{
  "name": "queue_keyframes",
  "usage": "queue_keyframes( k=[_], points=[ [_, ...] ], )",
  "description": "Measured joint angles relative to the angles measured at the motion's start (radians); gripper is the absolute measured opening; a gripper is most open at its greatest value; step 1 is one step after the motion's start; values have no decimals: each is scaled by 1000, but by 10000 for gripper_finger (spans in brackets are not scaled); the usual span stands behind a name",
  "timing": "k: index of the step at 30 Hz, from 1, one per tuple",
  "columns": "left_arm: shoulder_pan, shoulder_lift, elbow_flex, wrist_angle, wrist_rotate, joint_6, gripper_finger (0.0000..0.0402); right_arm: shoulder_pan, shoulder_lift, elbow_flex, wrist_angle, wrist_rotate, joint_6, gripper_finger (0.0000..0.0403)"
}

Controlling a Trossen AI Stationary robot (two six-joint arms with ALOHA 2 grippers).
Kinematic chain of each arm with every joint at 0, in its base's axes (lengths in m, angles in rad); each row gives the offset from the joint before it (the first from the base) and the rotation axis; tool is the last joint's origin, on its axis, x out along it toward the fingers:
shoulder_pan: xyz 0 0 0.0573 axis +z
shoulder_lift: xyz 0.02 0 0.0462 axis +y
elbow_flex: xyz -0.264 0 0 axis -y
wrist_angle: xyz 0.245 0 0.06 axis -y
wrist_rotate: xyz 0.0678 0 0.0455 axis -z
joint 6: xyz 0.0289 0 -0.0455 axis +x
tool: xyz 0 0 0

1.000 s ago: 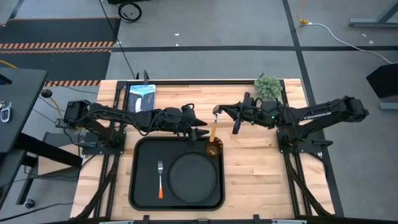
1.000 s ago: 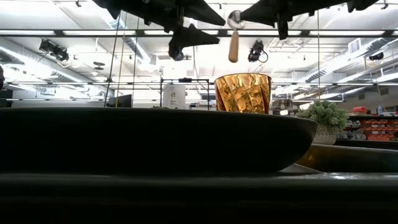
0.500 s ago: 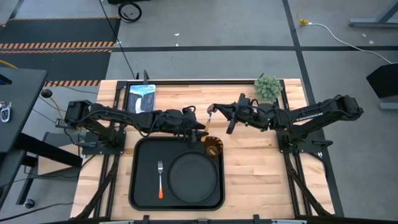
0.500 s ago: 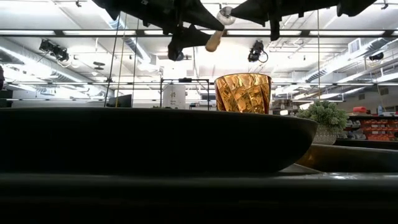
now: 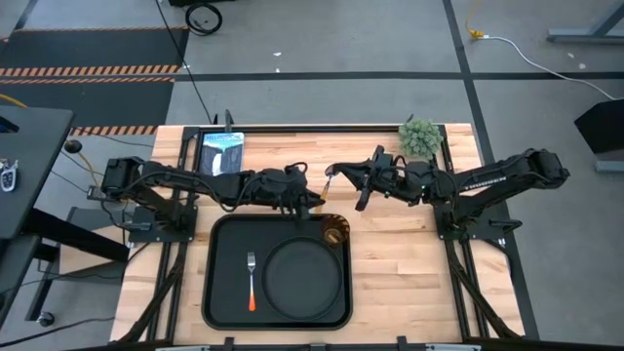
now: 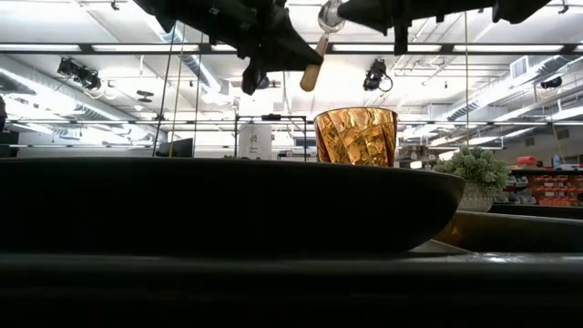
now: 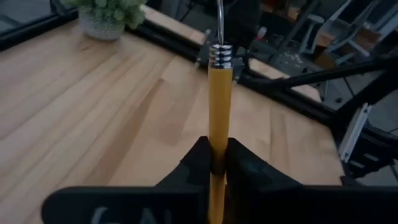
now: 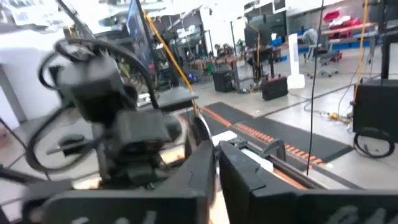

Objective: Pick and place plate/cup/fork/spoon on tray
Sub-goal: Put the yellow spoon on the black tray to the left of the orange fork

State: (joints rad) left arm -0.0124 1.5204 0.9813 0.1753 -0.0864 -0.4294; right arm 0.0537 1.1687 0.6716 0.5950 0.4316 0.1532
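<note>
- Workshop floor and ceiling lights frame a wooden desk [image 5: 409, 249], where the tray [image 5: 222, 292] serves as landmark.
- On the tray: the plate [image 5: 305, 278] fills its right half, the fork [image 5: 252, 281] lies to the plate's left, and the cup [image 5: 334, 230] stands in the tray's far right corner.
- Just beyond the tray's far edge, above the desk, the spoon [image 6: 313, 66] hangs in the air between both arms.
- A second ago the spoon dangled from the right end effector [image 5: 333, 176] alone, with the left end effector [image 5: 310, 202] waiting open close by. Now the left end effector's fingers are clamped on the yellow handle, as the left wrist view shows plainly.
- The right end effector is pinched on the spoon's metal end; its wrist view is blurred, so that reading leans on the low view and is probably right.
- My judgement: this is a mid-air handover. Once the right side lets go, the left arm can lower the spoon onto the tray, likely beside the fork, which would finish the set.
</note>
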Motion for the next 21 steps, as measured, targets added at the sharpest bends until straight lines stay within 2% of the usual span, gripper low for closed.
queue_keyframes(
  k=[7,13,18,21],
  points=[
    [2,-12,0,5,-14,-3,32,30,-18,-1,-68,-32,-31,113],
    [-13,-93,0,-90,-18,-4,32,74,-94,-1,-258,-32,-20,159],
    [-119,-160,0,-330,-18,-110,32,134,-166,-2,-501,-33,59,166],
    [-241,-196,0,-460,-115,-242,32,177,-192,-3,-597,18,81,165]
  ],
)
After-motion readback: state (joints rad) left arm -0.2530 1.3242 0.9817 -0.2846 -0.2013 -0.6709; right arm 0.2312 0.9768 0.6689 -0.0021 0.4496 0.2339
